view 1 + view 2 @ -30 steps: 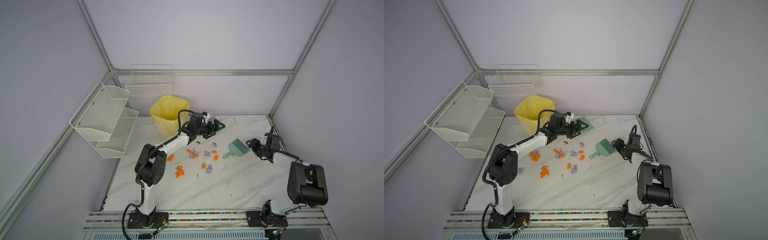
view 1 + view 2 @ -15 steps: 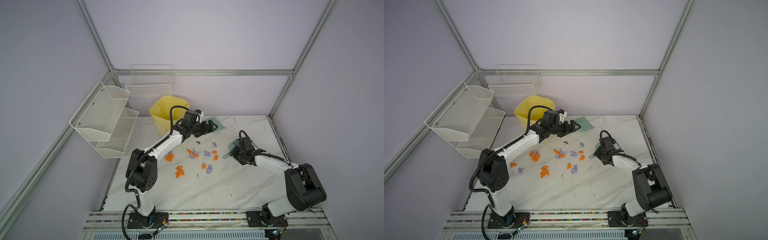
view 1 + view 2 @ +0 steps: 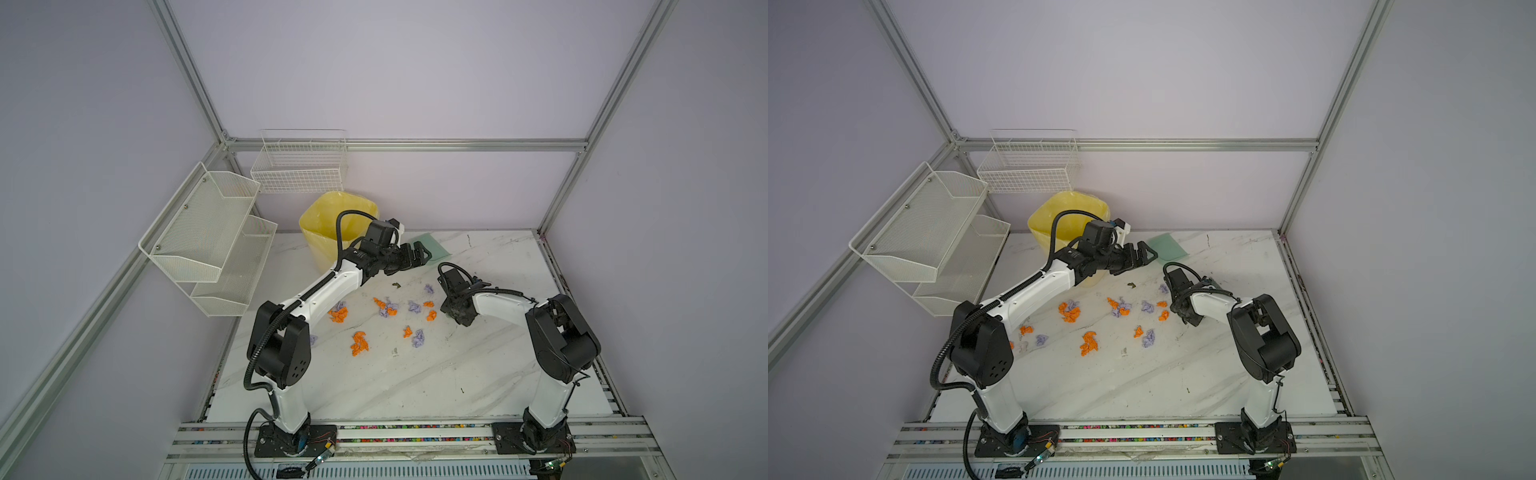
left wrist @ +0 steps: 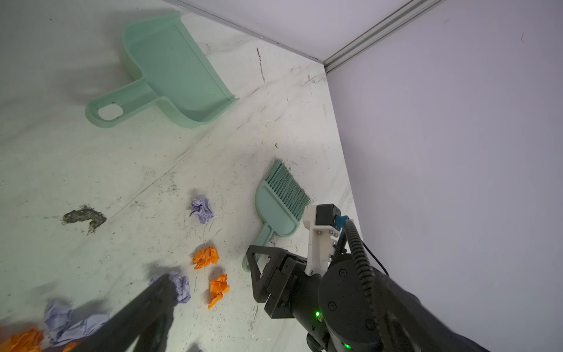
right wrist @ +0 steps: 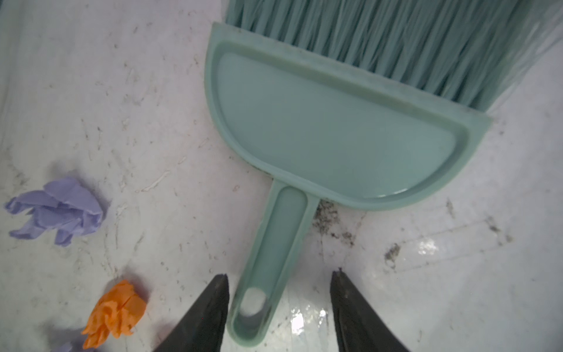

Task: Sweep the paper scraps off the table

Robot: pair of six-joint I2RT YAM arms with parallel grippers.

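The right hand (image 5: 279, 274) stood partly open astride the end of the brush (image 5: 335, 137) handle, one finger just beside it and the other clear, gripping nothing. Orange and lilac paper scraps (image 3: 386, 307) lay scattered on the table (image 3: 415, 382) beside the brush's handle end. Farther from the brush, the left hand (image 3: 419, 255) hung wide open and empty.

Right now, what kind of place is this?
Probably a robot test booth: a bare silver aluminium frame with plain lilac walls, two black-and-white robot arms bolted down, and a scuffed white marble-look table.
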